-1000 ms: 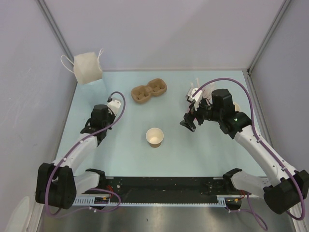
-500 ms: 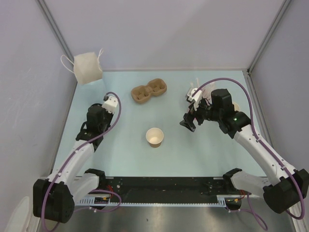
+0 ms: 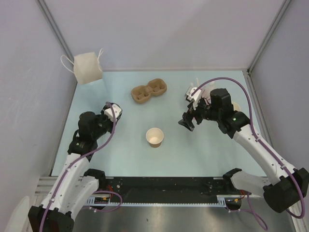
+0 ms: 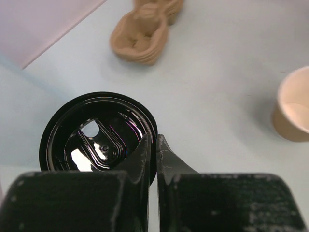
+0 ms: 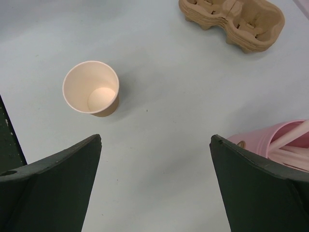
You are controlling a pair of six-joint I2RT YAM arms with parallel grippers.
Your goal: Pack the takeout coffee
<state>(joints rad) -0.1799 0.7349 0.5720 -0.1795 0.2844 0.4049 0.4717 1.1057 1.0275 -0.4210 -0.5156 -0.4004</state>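
The left claw (image 4: 153, 140) is pinched shut on the rim of the black lid (image 4: 96, 140), gripping it at the lid's 4 o'clock edge. The lid is clear of the table (image 3: 125, 159). The paper cup (image 3: 154, 137) stands upright and open near the middle of the table, at about 4 o'clock from that claw and well apart from it. The right claw (image 3: 189, 121) hangs wide open and empty at about 2 o'clock from the cup.

To my eye the job in hand is bringing the lid to the cup. It should travel level and be centred over the rim before it goes down. Pressing evenly matters, since an edge grip will tend to tilt it. The cup looks light and empty, so the open claw could steady it from the side.

By my count there is one cup near the middle, one lid and one white bag (image 3: 88, 67) in the 10 o'clock corner. One two-hole cup carrier (image 3: 149, 91) sits at 12 o'clock from the cup, possibly several nested. One pink cup of straws (image 5: 285, 140) stands by the right arm, its straws too crowded to count.
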